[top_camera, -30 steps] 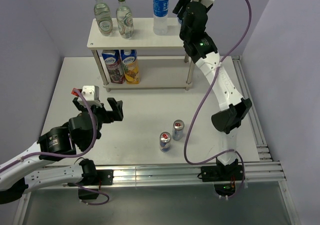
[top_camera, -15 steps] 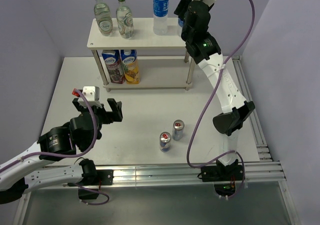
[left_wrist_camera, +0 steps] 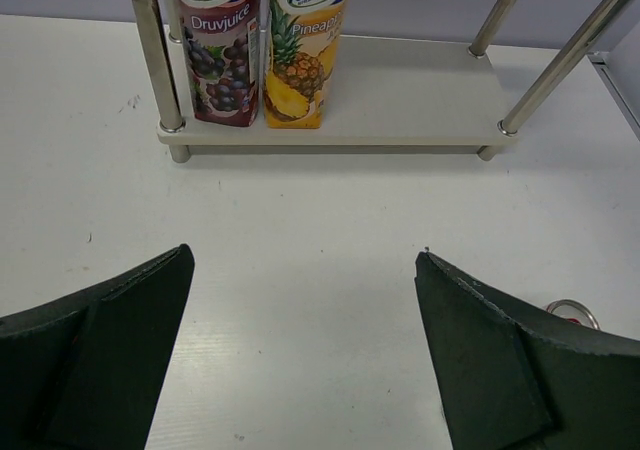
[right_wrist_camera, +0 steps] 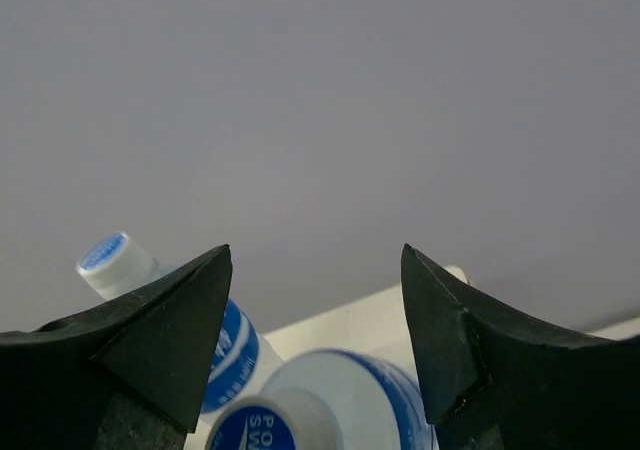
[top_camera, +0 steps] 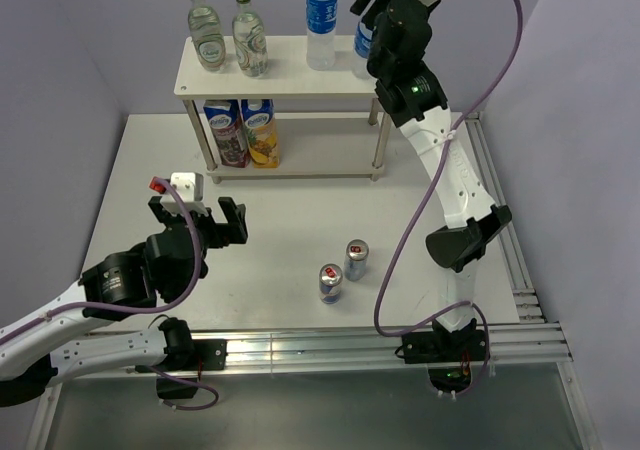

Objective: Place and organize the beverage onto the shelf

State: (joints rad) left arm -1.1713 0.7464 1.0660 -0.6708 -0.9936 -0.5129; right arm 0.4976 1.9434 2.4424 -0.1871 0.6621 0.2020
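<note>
Shelf (top_camera: 290,65) is standing at far edge of table (top_camera: 290,220), two tiers. Top tier is carrying two glass bottles (top_camera: 207,35) at its L end, a blue-label bottle (top_camera: 321,25) right of centre and a second blue-label bottle (right_wrist_camera: 330,400) at the R end. Lower tier is holding two cartons at its L end, reading "Fontana Druvjuice" on the grape carton (left_wrist_camera: 213,45) and "Fontana Pineappl…" on the pineapple carton (left_wrist_camera: 302,45), last letters cut off. R gripper (right_wrist_camera: 315,255) is hovering over the second blue-label bottle, jaws parted, cap showing low between them; no clamping visible, judged released. Label there is showing only "PO" and "SW". Left can (top_camera: 330,283) and right can (top_camera: 356,259) are standing upright on table, just beside each other, well short of shelf, not yet placed; markings unreadable. L gripper (top_camera: 196,220) is hanging wide open, empty, facing shelf. Cans are lying to its right, slightly nearer the bases, long axis vertical. L gripper is nearer; R gripper is well apart. Judgement: next pick is calling for a side approach.
</note>
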